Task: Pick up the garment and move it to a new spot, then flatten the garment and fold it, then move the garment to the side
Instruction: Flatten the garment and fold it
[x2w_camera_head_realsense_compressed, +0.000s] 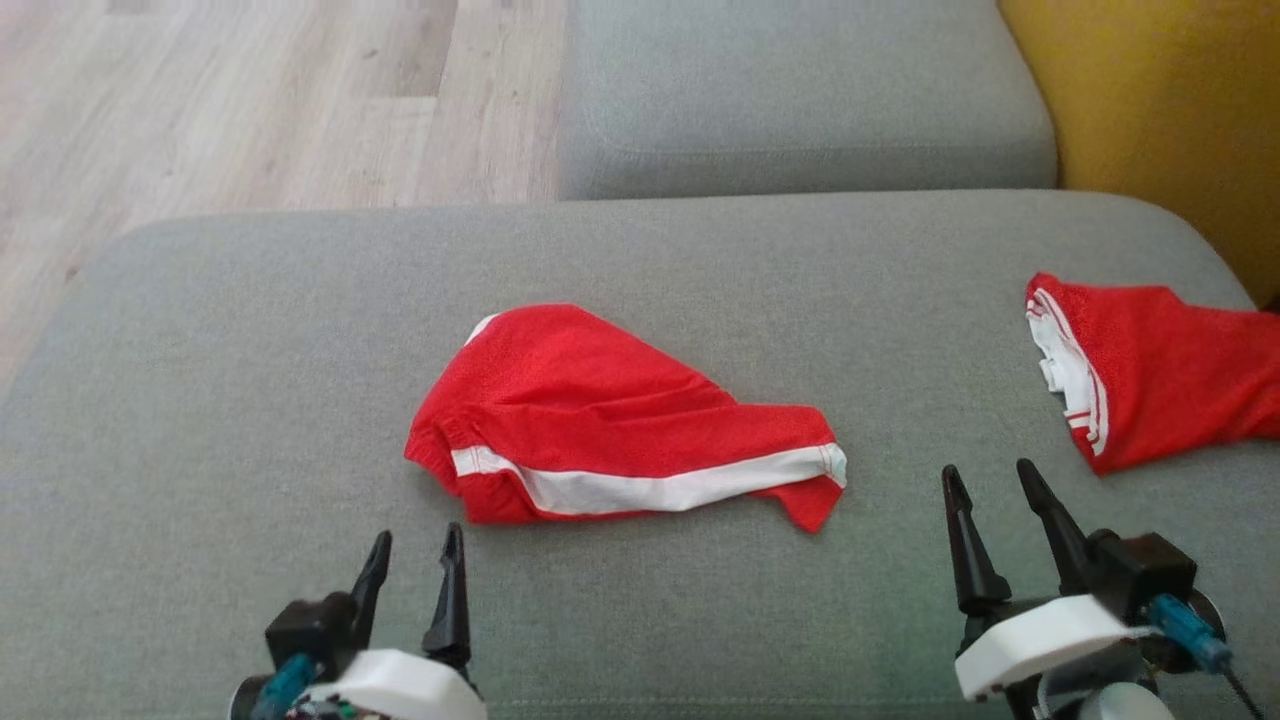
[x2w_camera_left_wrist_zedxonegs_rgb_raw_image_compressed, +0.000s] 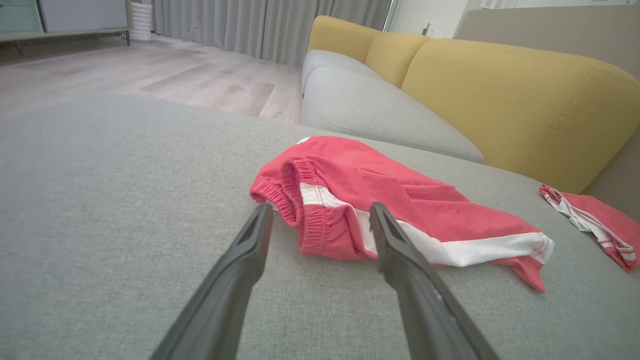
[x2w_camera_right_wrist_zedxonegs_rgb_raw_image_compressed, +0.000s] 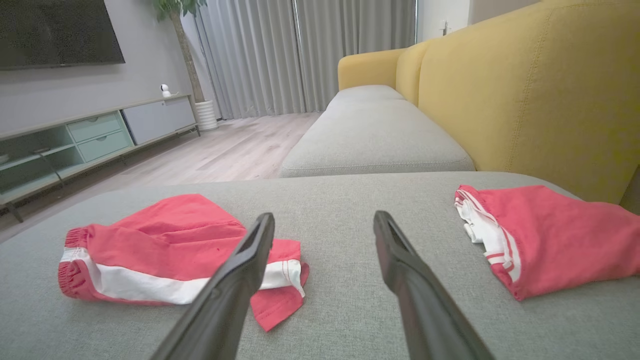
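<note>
Closest to my head camera, low in the frame, my left gripper (x2w_camera_head_realsense_compressed: 418, 532) stood released, its two dark fingers spread with nothing between them. It pointed at the elastic waistband end of the red shorts (x2w_camera_head_realsense_compressed: 600, 400) and stopped just short of the cloth. Whether its tips touched the grey seat cushion (x2w_camera_head_realsense_compressed: 200, 400) I could not tell. At the lower right, my right gripper (x2w_camera_head_realsense_compressed: 988, 468) was likewise released and empty. It sat between the shorts' leg hem and a second red garment (x2w_camera_head_realsense_compressed: 1170, 380), apart from both.

The shorts lay crumpled near the middle of the cushion, with the white side stripe along the near edge. The second garment, trimmed in white, lay at the cushion's right edge by the yellow backrest (x2w_camera_head_realsense_compressed: 1150, 80). Beyond were another grey cushion (x2w_camera_head_realsense_compressed: 800, 90) and pale wood floor (x2w_camera_head_realsense_compressed: 200, 100).
</note>
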